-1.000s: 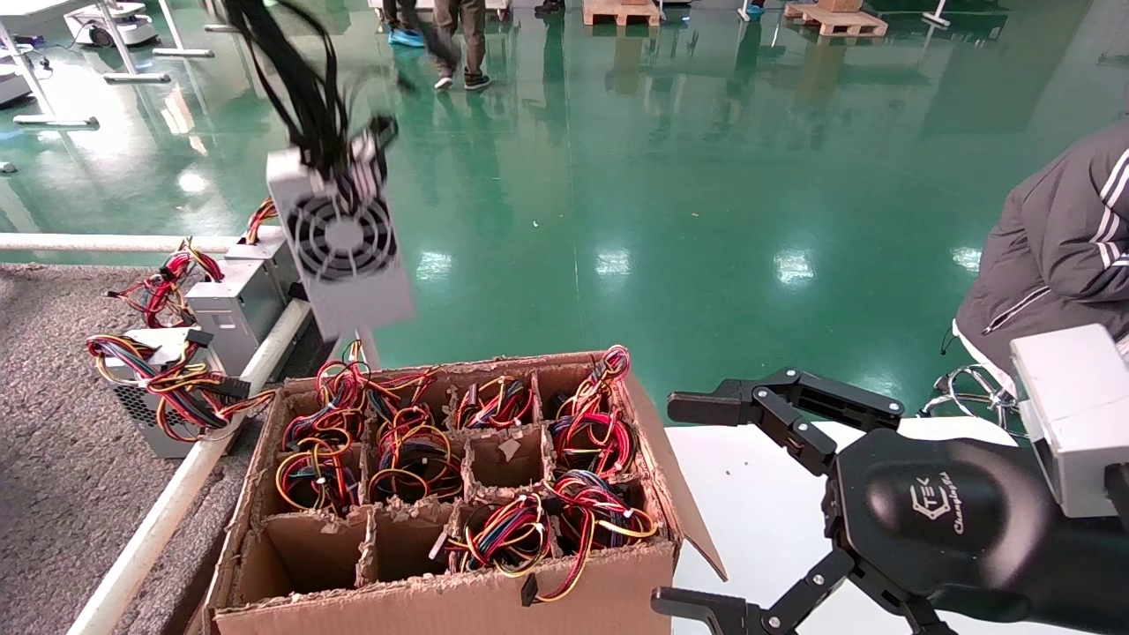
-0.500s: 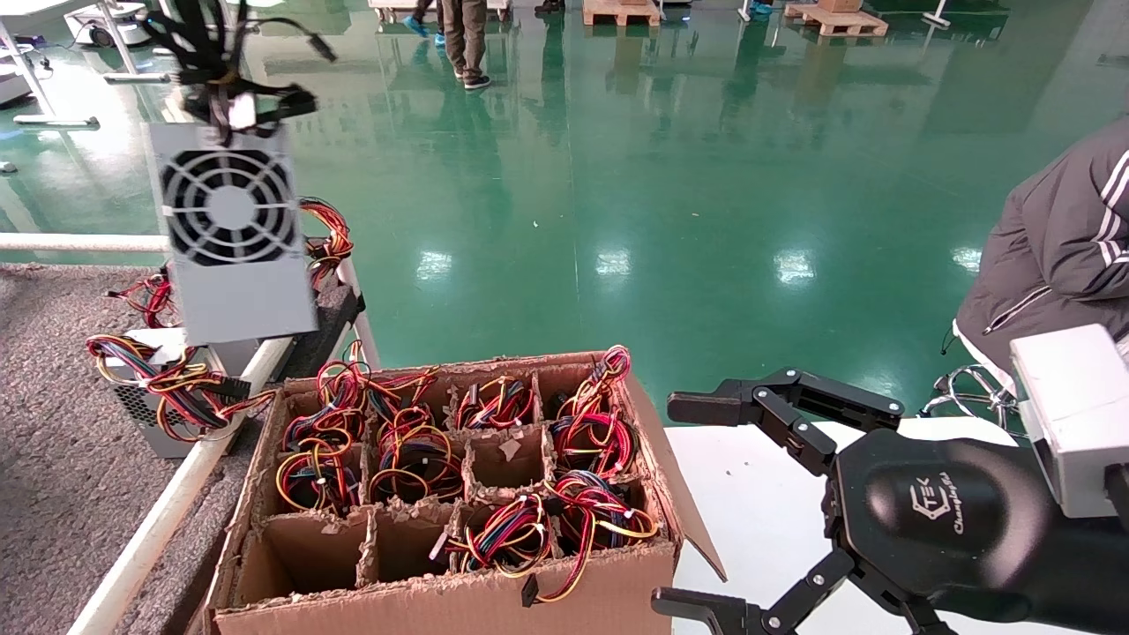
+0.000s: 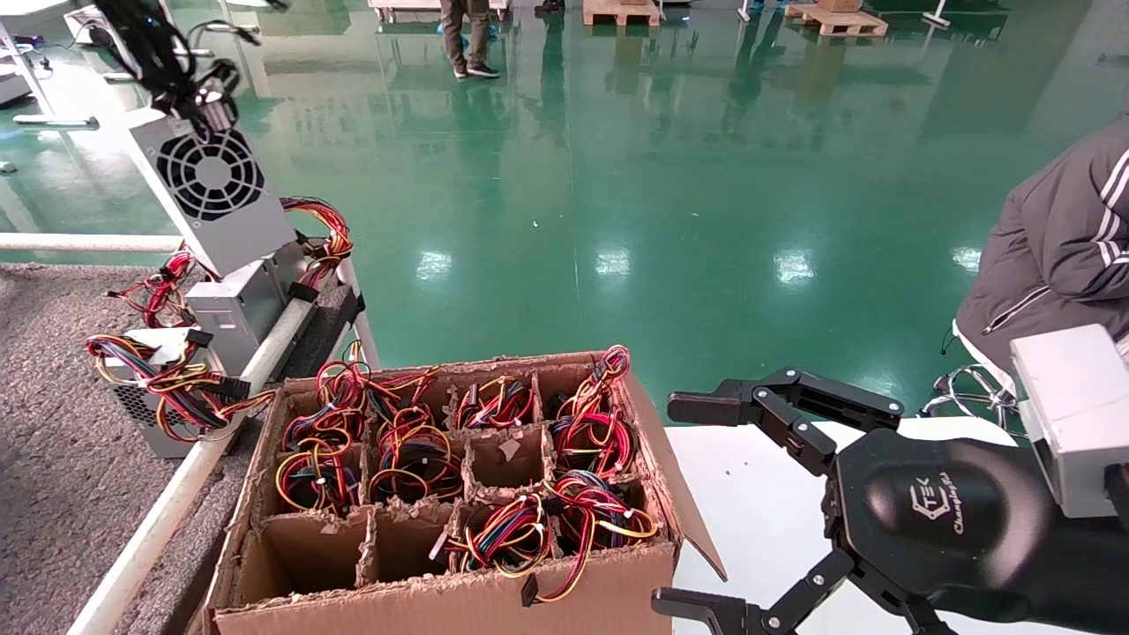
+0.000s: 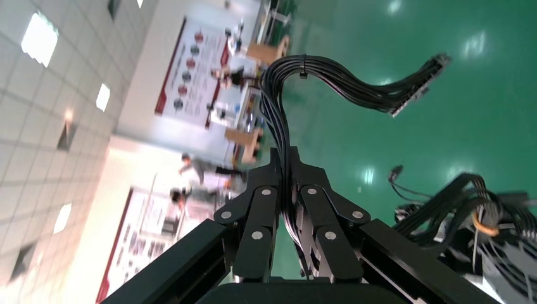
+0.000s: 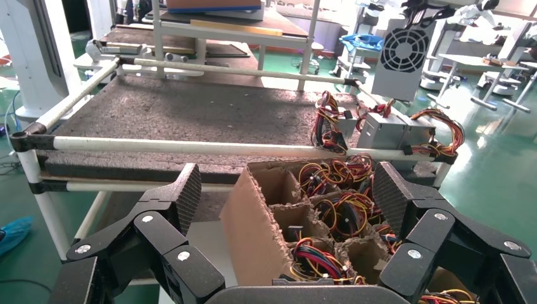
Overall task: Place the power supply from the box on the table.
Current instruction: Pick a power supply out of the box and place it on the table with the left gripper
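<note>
The power supply (image 3: 216, 190), a grey unit with a round fan grille, hangs tilted by its black cable bundle (image 3: 159, 53) over the far corner of the grey felt table (image 3: 53, 459). It also shows in the right wrist view (image 5: 402, 60). My left gripper (image 4: 288, 155) is shut on the black cables (image 4: 329, 76); it is out of the head view. The cardboard box (image 3: 459, 608) with ragged dividers stands below and to the right, its cells holding coloured wires. My right gripper (image 3: 684, 507) stands open beside the box's flap, empty, facing the box (image 5: 253, 234).
Two grey units with red and yellow wires (image 3: 238, 309) (image 3: 154, 388) sit on the table by the white tube rail (image 3: 168, 511), just under the hanging unit. A white tabletop (image 3: 750, 511) lies under my right gripper. A seated person (image 3: 1058, 238) is at far right.
The hanging power supply has moved left, from beyond the box's far left corner to over the table's corner, and has turned. The right arm has not moved.
</note>
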